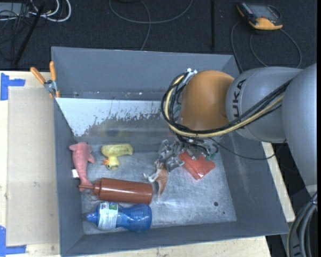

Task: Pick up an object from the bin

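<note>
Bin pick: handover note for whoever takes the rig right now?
Gripper: low in the middle of the bin, open or shut unreadable, between a red flat piece and a small brown animal figure. Nothing seen held.
Left side: pink fish toy, yellow duck, brown bottle, blue bottle.
Done: nothing lifted yet.
Left: grasp one thing, raise it out.

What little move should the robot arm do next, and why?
Probably nudge the gripper a bit toward the small brown toy animal, I'd guess. The gripper hangs low in the grey metal bin, between that toy and a flat red piece, and the toy looks like the nearest thing to its tip.
</note>
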